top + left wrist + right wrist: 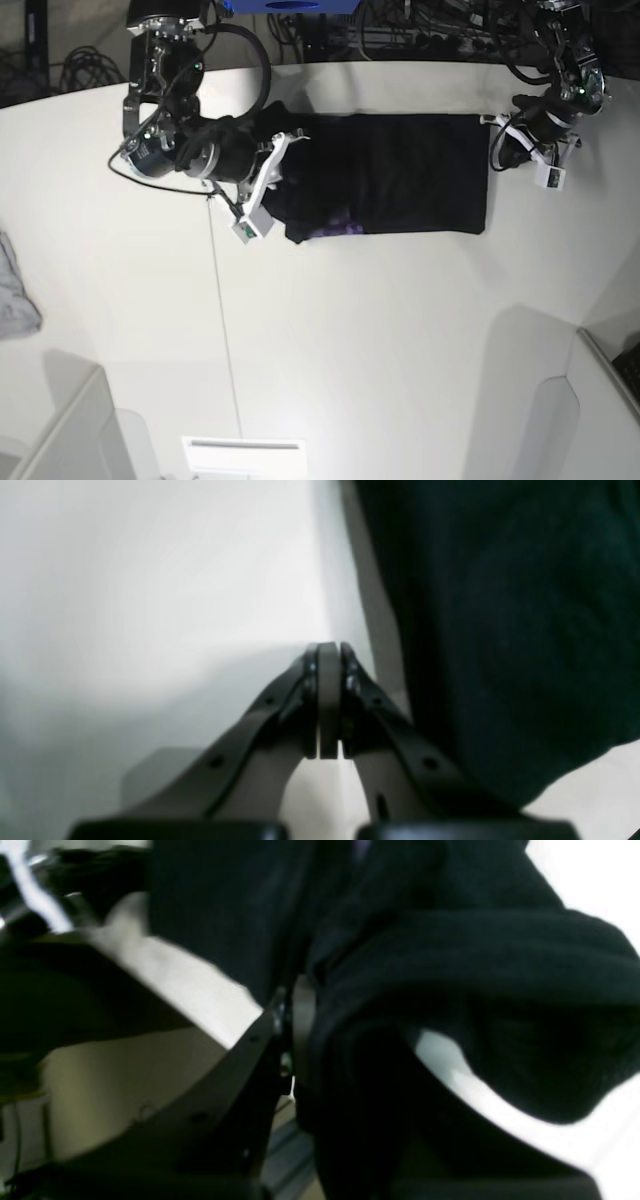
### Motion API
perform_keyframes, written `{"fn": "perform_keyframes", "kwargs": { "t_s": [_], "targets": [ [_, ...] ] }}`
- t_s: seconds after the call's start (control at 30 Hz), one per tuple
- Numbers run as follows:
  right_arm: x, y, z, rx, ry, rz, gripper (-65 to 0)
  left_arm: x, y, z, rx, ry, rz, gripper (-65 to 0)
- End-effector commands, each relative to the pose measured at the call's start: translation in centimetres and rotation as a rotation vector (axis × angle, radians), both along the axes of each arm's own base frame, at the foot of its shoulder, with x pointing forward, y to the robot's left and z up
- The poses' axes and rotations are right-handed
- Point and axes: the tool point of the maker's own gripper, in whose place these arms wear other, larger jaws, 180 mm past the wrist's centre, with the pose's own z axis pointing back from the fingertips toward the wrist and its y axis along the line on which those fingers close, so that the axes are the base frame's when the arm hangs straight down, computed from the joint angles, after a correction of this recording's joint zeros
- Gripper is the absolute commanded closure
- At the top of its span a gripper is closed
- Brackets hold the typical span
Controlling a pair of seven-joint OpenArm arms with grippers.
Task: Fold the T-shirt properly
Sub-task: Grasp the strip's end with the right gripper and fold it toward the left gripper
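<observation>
Left wrist: the left gripper [328, 700] is closed on nothing, the black T-shirt [510, 620] lying just right of its tips. Right wrist: the right gripper's [305, 1040] jaws pinch black T-shirt fabric. Base: the T-shirt spreads between both grippers on the white table [350, 350].

T-shirt [420, 170] on table [380, 330], toward its far side; grey cloth [14, 295] on table, well left of T-shirt
</observation>
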Motion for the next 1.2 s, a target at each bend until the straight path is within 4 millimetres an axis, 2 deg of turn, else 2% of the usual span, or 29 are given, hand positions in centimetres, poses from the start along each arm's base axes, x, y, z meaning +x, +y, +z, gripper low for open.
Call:
{"fn": "perform_keyframes", "kwargs": {
  "t_s": [0.0,0.1,0.27,0.43,0.53,0.83,0.9,1.03,1.1,1.17],
  "targets": [
    [0.5,1.0,1.5,0.044,-0.051,0.016,0.0,0.3,0.3,0.5,0.008,-0.016,-0.005,0.0],
    [0.0,2.7,2.0,0.088,-0.004,0.023,0.0,0.3,0.8,0.4,0.049,-0.003,-0.014,0.0],
    [0.6,4.3,3.4,0.145,0.019,0.003,0.0,0.1,2.0,-1.1,0.197,0.064,-0.051,0.0],
    [1.3,4.6,3.8,0.148,-0.002,0.002,0.0,-0.1,-1.6,-3.0,0.195,0.108,-0.148,0.0],
    [2.1,3.6,3.8,0.135,-0.015,-0.027,0.0,-0.1,-4.2,-3.6,0.175,0.116,-0.217,0.0],
    [4.4,-2.4,3.0,0.028,-0.054,-0.126,0.0,0.7,-11.2,-4.1,0.073,0.092,-0.313,0.0],
    [4.9,-3.5,3.0,0.008,-0.064,-0.139,0.0,1.6,-12.4,-4.0,0.067,0.078,-0.32,0.0],
    [5.6,-4.8,3.3,-0.016,-0.084,-0.159,0.0,2.7,-14.3,-4.0,0.068,0.07,-0.291,0.0],
    [5.6,-4.7,3.3,-0.015,-0.084,-0.158,0.0,3.5,-15.5,-3.5,0.06,0.049,-0.313,0.0],
    [5.5,-4.5,3.3,-0.009,-0.082,-0.157,0.0,3.9,-15.9,-3.4,0.059,0.043,-0.321,0.0]
  ]
}}
